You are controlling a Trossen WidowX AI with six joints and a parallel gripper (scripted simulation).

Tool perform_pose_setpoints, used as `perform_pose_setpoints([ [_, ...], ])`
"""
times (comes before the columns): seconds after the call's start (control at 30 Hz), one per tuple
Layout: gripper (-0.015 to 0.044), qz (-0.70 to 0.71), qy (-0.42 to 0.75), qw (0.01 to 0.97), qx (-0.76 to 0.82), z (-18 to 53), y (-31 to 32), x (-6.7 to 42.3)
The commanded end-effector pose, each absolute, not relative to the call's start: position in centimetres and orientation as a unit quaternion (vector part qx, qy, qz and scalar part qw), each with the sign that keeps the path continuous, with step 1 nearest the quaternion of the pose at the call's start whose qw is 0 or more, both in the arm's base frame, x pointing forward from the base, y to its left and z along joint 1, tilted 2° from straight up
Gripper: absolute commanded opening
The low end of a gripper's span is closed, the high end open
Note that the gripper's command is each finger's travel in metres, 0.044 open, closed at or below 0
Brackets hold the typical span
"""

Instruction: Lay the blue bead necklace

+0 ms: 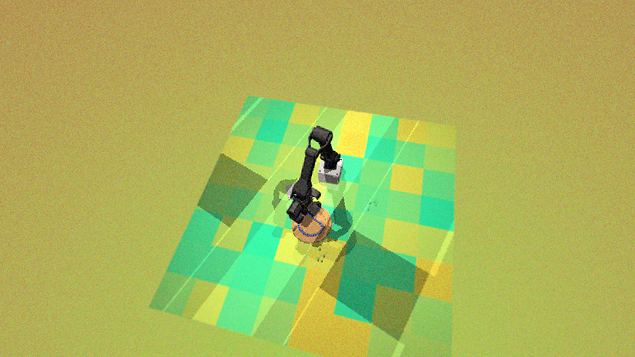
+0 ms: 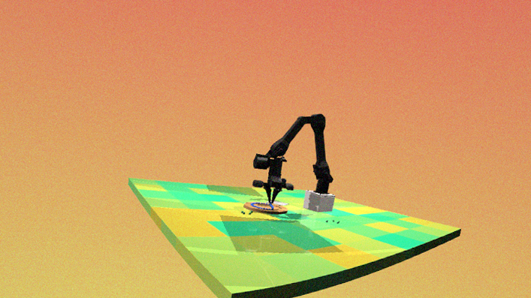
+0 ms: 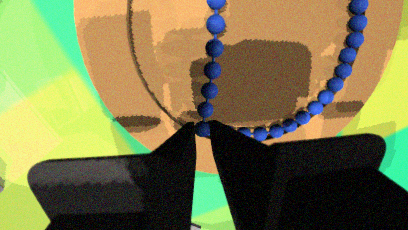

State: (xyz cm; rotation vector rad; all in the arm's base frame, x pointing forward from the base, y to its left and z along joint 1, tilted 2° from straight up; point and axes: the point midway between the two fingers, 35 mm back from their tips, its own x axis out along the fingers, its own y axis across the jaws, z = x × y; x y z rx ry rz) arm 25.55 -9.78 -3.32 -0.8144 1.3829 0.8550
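Blue beads of the necklace (image 3: 215,70) are lying on the round board (image 3: 115,60), one run stretching straight away from the pincer, another curving off to the right near the rim. The pincer (image 3: 202,131) is clamping a single bead at the near bend. The groove (image 3: 145,85) is arcing just left of the straight run, so the coming move is likely calling for a leftward drag. A checkered mat (image 2: 269,259) is carrying the board.
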Motion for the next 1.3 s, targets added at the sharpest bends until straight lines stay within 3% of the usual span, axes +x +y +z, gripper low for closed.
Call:
perform_pose_setpoints([
  [0.0, 0.0000, 0.369, 0.598, 0.615, -0.357, -3.18, -9.92, 25.28],
  [0.33, 0.0000, 0.369, 0.598, 0.615, -0.357, -4.00, -9.90, 25.28],
  [0.9, 0.0440, 0.368, 0.599, 0.616, -0.355, -3.61, -9.87, 25.32],
  [1.27, 0.0440, 0.369, 0.598, 0.615, -0.357, -3.18, -9.88, 25.32],
])
